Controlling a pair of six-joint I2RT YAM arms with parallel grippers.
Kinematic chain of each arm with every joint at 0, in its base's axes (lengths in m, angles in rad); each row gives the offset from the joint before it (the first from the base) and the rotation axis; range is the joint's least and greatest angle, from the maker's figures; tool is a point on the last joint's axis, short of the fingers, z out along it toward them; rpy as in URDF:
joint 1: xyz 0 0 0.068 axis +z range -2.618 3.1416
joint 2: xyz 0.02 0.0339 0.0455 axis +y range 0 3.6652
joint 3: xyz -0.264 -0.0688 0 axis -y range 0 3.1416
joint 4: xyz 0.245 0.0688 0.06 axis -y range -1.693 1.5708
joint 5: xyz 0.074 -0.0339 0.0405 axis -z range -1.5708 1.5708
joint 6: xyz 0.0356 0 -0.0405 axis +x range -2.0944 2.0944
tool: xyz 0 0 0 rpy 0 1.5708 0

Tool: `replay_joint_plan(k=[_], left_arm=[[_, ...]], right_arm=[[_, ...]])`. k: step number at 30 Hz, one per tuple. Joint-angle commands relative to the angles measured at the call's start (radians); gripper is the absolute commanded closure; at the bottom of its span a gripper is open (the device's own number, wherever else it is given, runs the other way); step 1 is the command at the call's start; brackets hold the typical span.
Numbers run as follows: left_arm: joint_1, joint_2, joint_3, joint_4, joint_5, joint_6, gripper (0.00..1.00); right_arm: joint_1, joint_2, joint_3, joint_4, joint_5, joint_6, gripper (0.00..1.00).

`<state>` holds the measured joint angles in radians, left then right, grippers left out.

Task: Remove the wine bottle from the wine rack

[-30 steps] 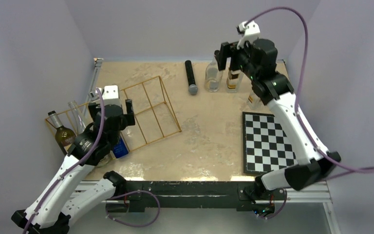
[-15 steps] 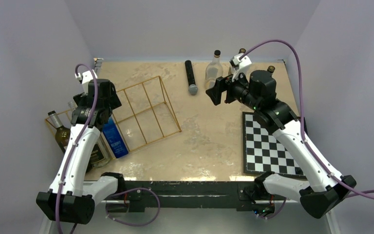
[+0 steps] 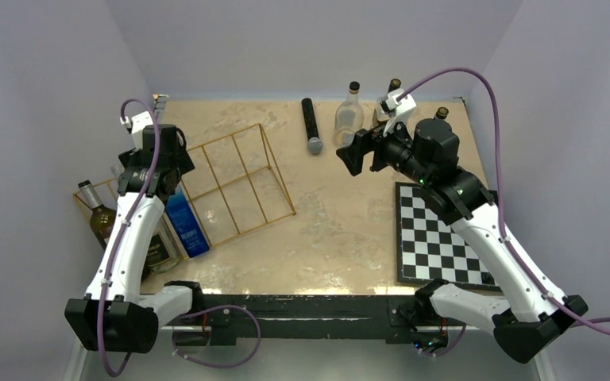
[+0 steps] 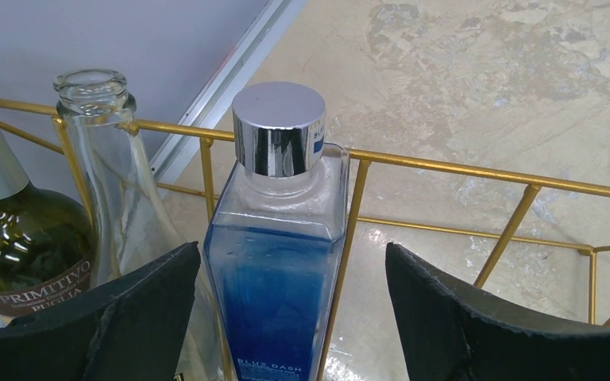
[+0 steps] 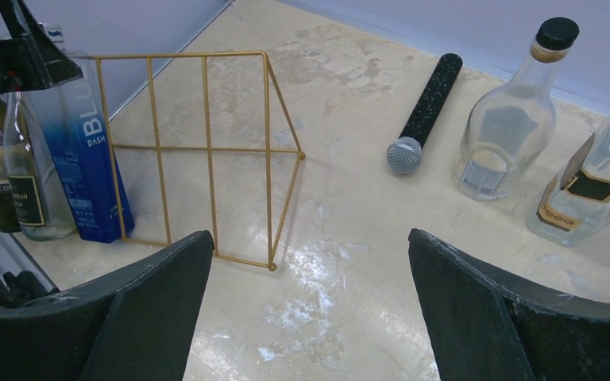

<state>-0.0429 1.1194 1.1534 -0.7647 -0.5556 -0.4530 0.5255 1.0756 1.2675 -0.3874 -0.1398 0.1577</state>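
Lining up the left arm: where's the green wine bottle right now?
In the top view the wine bottle stands far left, at the wine rack's left end, beside a clear bottle and the blue bottle.

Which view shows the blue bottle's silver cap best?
Left wrist: the silver cap is close and sharp, on the blue bottle in the wine rack. Right wrist shows the bottle's side, its top hidden by the left gripper. Top external shows only its blue body.

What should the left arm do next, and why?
Probably ease the left gripper forward so its open fingers flank the blue bottle below its silver cap. The bottle stands centred between the fingers, among the wine rack wires, untouched.
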Motion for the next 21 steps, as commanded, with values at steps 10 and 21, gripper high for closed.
replay_joint_plan(k=[10,21], left_arm=[[0.043,0.058,-0.010,0.066,0.056,-0.006,0.16],[0.043,0.051,-0.019,0.084,0.082,0.048,0.40]], right_arm=[[0.002,-0.054,-0.010,0.008,0.032,-0.008,0.01],[0.001,-0.053,-0.006,0.015,0.028,-0.006,0.01]])
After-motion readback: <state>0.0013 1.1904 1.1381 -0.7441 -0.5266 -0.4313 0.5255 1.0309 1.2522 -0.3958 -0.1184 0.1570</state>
